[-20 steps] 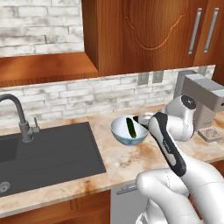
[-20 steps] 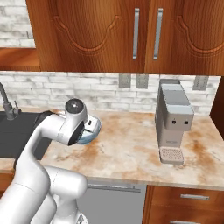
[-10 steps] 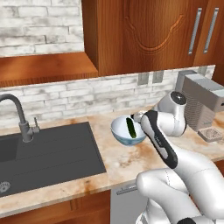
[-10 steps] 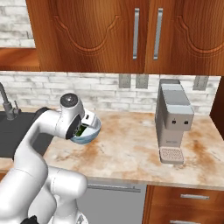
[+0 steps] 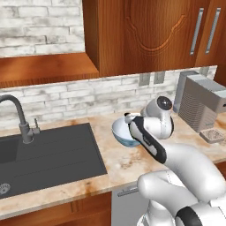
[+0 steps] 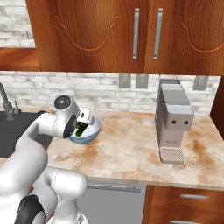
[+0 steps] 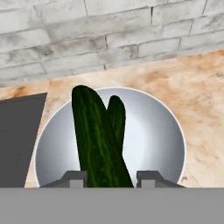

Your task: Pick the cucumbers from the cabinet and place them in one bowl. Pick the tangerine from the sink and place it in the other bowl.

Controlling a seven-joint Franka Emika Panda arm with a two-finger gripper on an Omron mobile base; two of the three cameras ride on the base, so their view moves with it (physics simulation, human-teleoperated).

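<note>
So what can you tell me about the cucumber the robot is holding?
The cucumber is dark green, glossy and faintly streaked, with a rounded tip. The gripper is shut on its near end, one finger on each side. It pokes out over the pale blue bowl on the counter, and a second cucumber already lies in the bowl just behind it.

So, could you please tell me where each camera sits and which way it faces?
Left base view: behind-left, looking forward-down over the sink; arm rises lower right.
Right base view: behind-right, facing the coffee machine; arm lower left.
Hand view: on the hand, looking into the pale blue bowl along a gripped cucumber.
All three share the bowl.
</note>
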